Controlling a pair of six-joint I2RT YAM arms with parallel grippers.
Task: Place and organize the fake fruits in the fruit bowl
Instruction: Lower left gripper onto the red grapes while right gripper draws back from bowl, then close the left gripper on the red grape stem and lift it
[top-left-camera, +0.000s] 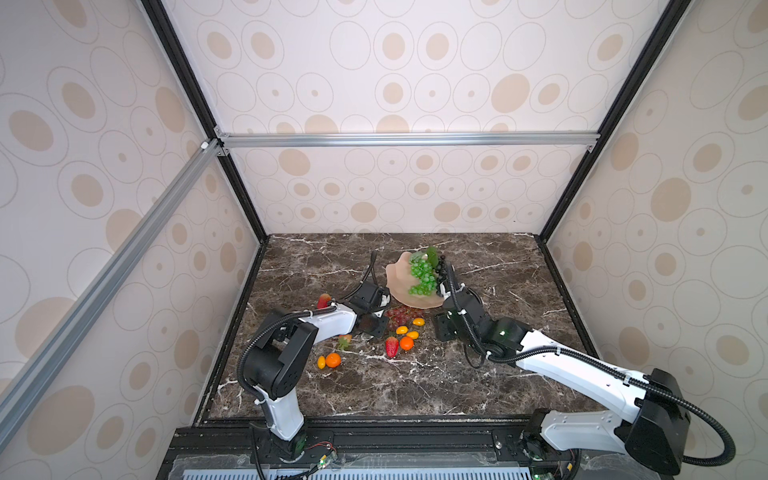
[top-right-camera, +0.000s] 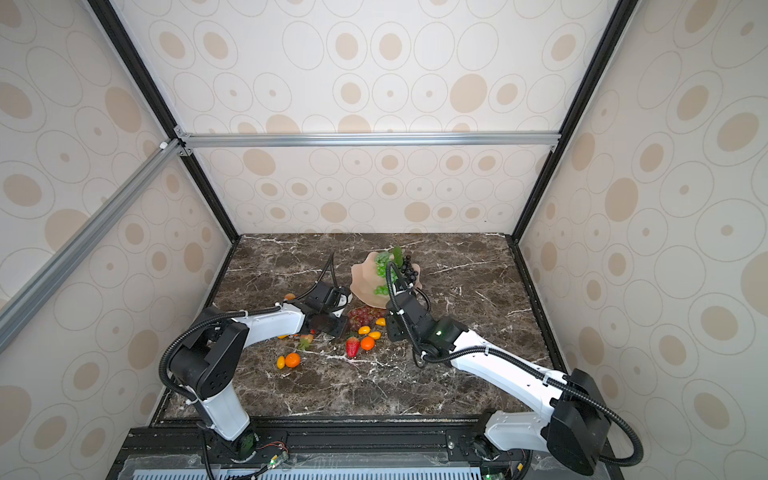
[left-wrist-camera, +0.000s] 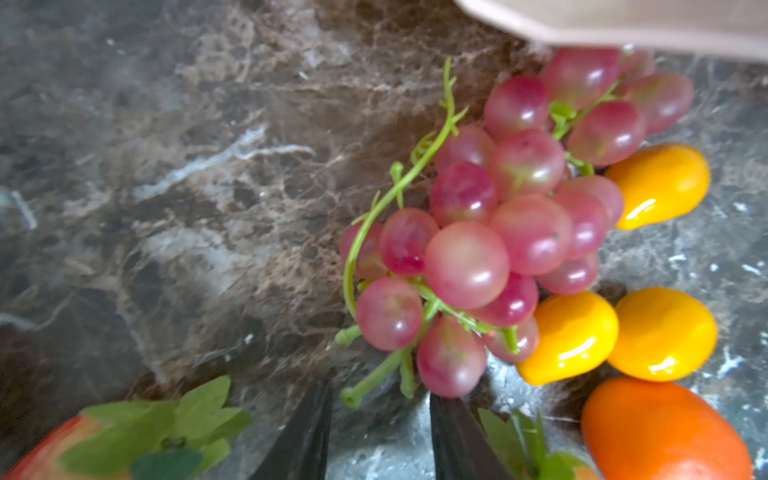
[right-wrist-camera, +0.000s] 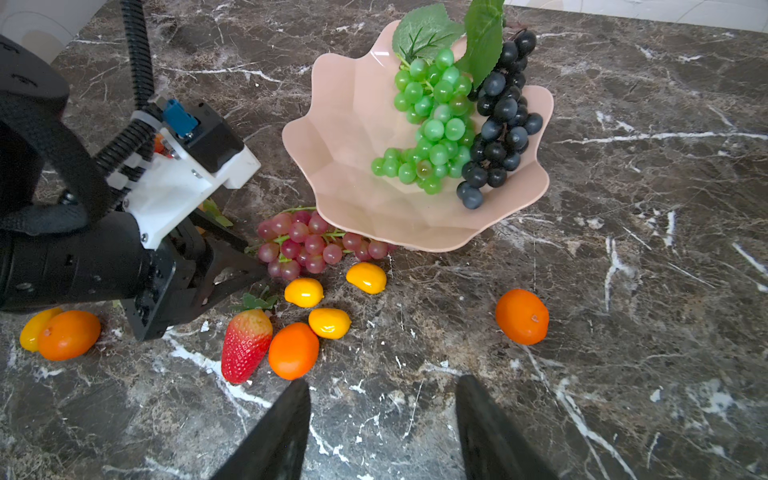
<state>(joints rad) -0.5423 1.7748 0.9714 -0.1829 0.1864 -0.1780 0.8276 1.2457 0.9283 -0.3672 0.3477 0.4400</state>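
1. Pink, faceted: one fruit bowl (right-wrist-camera: 345, 124) toward the far middle of the marble counter (right-wrist-camera: 623, 249).
2. Inside it, side by side: one green bunch (right-wrist-camera: 432, 124) and one black bunch (right-wrist-camera: 498, 120) of grapes.
3. Against the bowl's near rim, on the counter: one red bunch (right-wrist-camera: 307, 245).
4. Scattered nearby, all outside the bowl: four yellow ovals (right-wrist-camera: 303, 292), three tangerines (right-wrist-camera: 293, 351), three strawberries (top-left-camera: 391, 347).
5. Left fingers (left-wrist-camera: 303, 436) narrowly parted, the red bunch's stem end between the tips, unclamped.
6. Right fingers (right-wrist-camera: 282, 432) wider apart, empty, above bare counter.

A dark brown marble tabletop (top-left-camera: 415, 382) — white-veined — sits inside cream walls (top-left-camera: 415, 83) patterned with tan ovals.
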